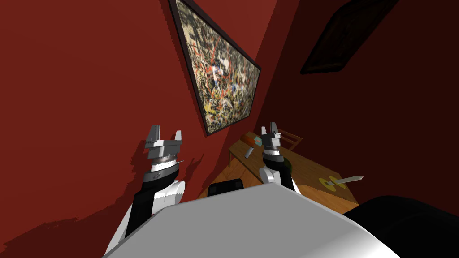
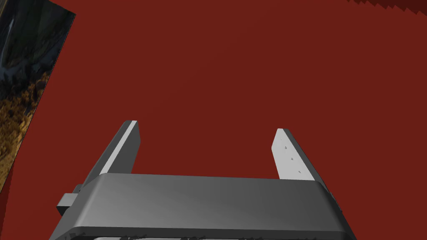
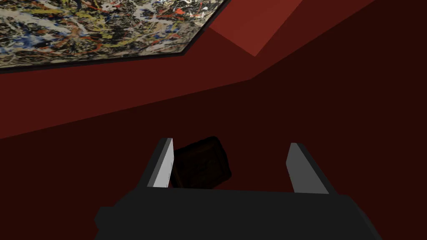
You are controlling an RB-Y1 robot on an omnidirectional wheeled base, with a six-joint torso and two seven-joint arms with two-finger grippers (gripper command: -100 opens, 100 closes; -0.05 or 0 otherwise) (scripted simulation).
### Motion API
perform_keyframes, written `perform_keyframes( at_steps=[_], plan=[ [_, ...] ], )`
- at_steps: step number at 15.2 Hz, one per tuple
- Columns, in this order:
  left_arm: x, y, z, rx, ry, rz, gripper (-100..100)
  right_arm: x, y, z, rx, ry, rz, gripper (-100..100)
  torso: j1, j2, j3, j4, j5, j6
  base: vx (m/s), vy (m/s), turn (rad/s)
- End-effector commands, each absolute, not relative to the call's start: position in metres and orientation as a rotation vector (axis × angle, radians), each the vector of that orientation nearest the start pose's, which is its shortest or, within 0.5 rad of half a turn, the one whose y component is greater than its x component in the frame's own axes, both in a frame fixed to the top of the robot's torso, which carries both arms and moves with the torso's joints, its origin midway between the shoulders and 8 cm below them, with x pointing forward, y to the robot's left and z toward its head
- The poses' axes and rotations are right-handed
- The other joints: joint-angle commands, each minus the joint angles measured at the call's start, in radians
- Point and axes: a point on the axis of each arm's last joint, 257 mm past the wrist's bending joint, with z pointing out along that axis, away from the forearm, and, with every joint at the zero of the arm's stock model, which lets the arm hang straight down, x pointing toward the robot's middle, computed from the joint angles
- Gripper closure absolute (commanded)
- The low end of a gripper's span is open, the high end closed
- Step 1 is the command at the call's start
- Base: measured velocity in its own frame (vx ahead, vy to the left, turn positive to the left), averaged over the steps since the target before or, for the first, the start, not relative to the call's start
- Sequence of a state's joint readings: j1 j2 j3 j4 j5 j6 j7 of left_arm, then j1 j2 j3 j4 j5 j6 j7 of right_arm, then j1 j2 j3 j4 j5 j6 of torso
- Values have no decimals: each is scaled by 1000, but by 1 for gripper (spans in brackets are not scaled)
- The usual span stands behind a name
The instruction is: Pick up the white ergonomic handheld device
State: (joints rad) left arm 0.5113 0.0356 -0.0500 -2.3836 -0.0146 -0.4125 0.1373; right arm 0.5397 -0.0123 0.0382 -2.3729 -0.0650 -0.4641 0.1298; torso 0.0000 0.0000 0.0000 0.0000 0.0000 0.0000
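Tool L [image 1: 166, 131], tool R [image 1: 269, 127]: fingers apart

My left gripper [image 1: 166, 132] stands up in front of me on the left, pointing up and away, its two fingers [image 2: 292, 156] spread wide apart. The left forearm [image 1: 154, 192] slopes up to it from beside my chest, dark above a white elbow. My right gripper [image 1: 269, 130] sits at much the same height further right, blades parted too. The right forearm [image 1: 274, 170] climbs steeply beneath it.
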Motion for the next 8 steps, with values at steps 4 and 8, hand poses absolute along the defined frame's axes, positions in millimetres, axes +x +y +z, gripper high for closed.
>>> perform_keyframes(
  at_steps=[4, 8],
  plan=[
    [339, 257, 49, -680, 612, -1470, 0, 345, -295, 37, 628, 608, 1229, -100, -4, 4, 2, 1, -1, 0, -58, -46, 35],
    [339, 257, 49, -681, 613, -1470, 0, 357, -316, 31, 638, 594, 1204, -100, -3, 2, 1, 0, -1, 0, -24, -25, 23]
  ],
)
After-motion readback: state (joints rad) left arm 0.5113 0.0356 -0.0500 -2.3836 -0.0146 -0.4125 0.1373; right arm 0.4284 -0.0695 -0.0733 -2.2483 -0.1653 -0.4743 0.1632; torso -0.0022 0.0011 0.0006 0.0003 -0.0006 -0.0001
